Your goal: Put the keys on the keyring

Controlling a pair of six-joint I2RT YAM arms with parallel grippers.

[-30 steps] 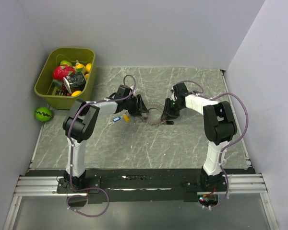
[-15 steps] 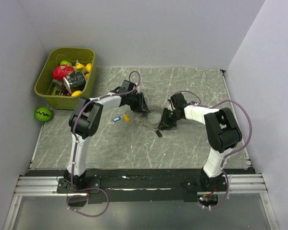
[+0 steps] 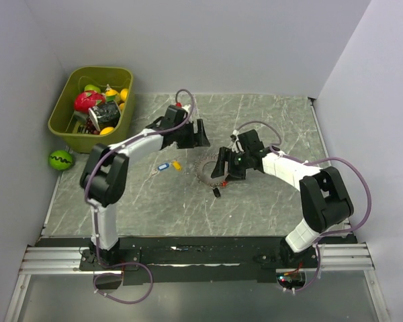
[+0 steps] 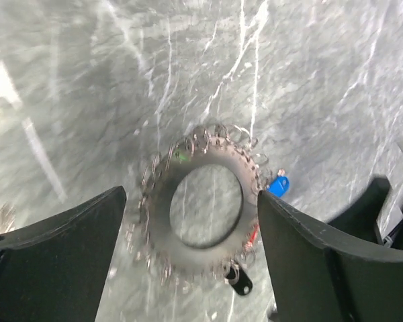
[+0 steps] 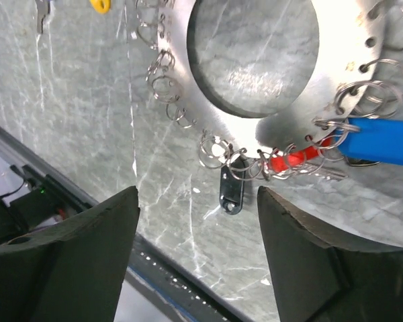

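Observation:
The keyring (image 3: 205, 172) is a flat grey disc with a round hole and many small wire rings along its rim, lying on the marbled table. Its dark fob (image 3: 216, 192) points toward me. My left gripper (image 3: 201, 134) is open, raised behind the ring; its wrist view looks down on the keyring (image 4: 162, 221), fob (image 4: 240, 285) and a blue tag (image 4: 277, 186). My right gripper (image 3: 222, 166) is open over the ring's right side. Its view shows the keyring (image 5: 336, 47), fob (image 5: 232, 190), and blue (image 5: 383, 142) and red (image 5: 292, 161) tags at the rim. A loose blue-tagged key (image 3: 163, 166) and a yellow-tagged key (image 3: 176, 163) lie left of the ring.
A green bin (image 3: 62, 124) of toy fruit and a dark can stands at the back left. A green toy watermelon lies beside it at the table's left edge. Grey walls close in the table's back and sides.
My left gripper has pulled back and away from the ring. My right gripper has swung left over the ring, which shifted toward me; the fob moved from its right side to its near side.

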